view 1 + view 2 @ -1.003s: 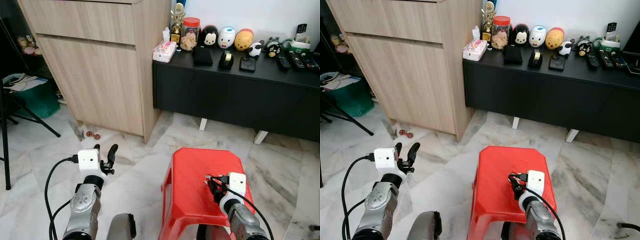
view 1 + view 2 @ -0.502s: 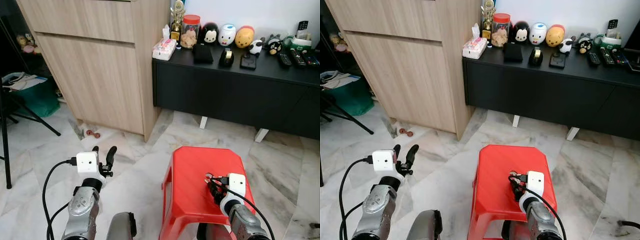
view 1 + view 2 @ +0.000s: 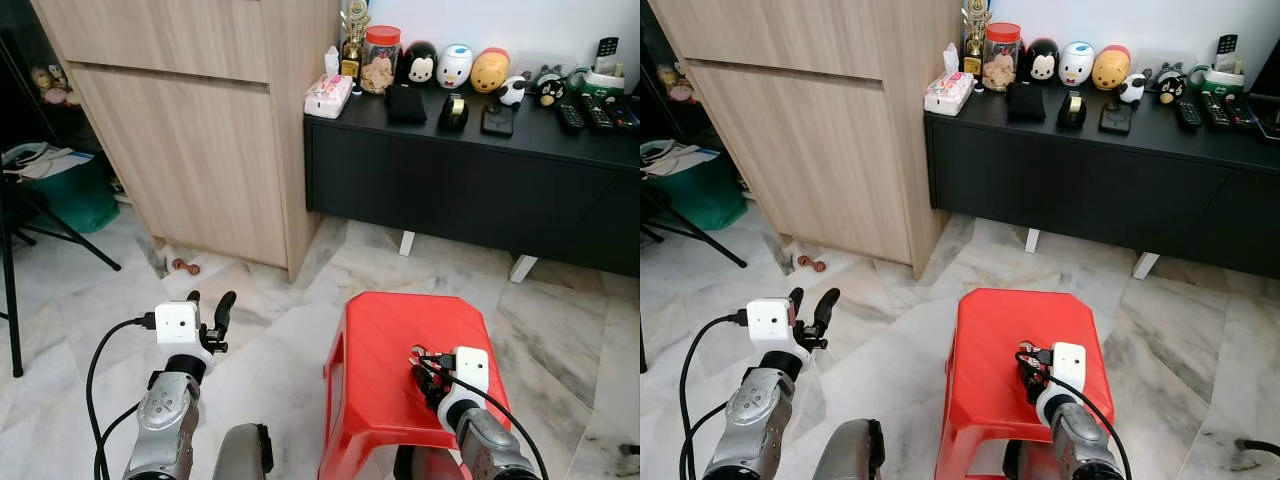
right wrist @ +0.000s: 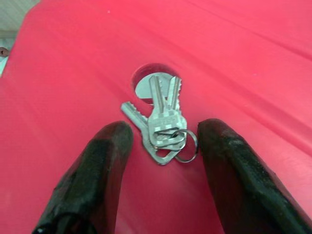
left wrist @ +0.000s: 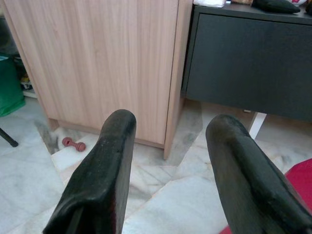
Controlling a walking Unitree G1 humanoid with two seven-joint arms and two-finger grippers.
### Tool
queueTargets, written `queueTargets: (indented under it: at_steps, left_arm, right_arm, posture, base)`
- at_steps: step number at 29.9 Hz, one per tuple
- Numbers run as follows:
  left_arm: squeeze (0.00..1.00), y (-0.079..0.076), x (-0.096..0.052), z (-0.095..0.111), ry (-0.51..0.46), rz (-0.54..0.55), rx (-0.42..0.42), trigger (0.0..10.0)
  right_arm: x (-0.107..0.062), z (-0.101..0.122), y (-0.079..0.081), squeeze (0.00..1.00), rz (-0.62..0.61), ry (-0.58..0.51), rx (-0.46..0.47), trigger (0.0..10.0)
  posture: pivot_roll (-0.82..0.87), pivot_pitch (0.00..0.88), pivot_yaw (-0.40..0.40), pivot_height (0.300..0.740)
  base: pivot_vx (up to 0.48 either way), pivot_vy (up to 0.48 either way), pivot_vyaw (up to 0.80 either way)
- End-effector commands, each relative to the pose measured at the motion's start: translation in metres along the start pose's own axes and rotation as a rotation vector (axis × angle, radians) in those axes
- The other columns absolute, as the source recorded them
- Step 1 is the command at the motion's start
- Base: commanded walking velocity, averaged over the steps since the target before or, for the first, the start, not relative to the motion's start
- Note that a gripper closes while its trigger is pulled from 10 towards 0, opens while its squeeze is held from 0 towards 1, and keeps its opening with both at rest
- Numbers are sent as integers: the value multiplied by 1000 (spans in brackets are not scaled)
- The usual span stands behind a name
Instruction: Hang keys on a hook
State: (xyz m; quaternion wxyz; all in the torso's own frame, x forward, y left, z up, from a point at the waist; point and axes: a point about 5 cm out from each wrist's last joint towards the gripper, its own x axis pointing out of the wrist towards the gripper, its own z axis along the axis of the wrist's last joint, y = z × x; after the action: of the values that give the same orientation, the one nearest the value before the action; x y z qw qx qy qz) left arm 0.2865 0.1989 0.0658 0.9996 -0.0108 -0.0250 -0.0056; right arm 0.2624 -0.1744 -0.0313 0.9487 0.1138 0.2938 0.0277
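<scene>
A bunch of silver keys on a ring (image 4: 163,129) lies flat on the red plastic stool (image 3: 395,340), partly over a round hole in its seat. My right gripper (image 4: 165,131) is low over the seat and open, one black finger on each side of the keys, not touching them. In the left eye view that gripper (image 3: 424,368) sits at the stool's near right part. My left gripper (image 3: 207,308) hangs open over the marble floor left of the stool, holding nothing.
A tall wooden cabinet (image 3: 200,130) stands ahead on the left. A black sideboard (image 3: 470,180) beside it carries figurines, a jar and remotes. A green bin (image 3: 70,195) and a black stand leg (image 3: 10,290) are far left. A small red toy (image 3: 185,266) lies by the cabinet.
The head view has shifted slightly. Both grippers stay where they were, and the keys have not moved.
</scene>
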Motion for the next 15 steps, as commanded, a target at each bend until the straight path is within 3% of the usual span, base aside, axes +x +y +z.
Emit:
queueTargets:
  at_steps: [1,2,15]
  left_arm:
    - [0,-1,-1,-2,17,-14,18,10000]
    - [0,-1,-1,-2,18,-14,18,10000]
    - [0,0,1,-2,21,-13,19,10000]
  right_arm:
    - [-1,-7,3,0,12,30,10,1490]
    - [-1,-7,3,0,12,30,11,0]
    - [-1,-8,3,0,15,29,12,0]
  posture:
    - [196,74,-28,588]
    - [196,74,-27,588]
    - [194,65,-25,588]
  base:
    - [0,0,0]
    - [0,0,0]
    - [0,0,0]
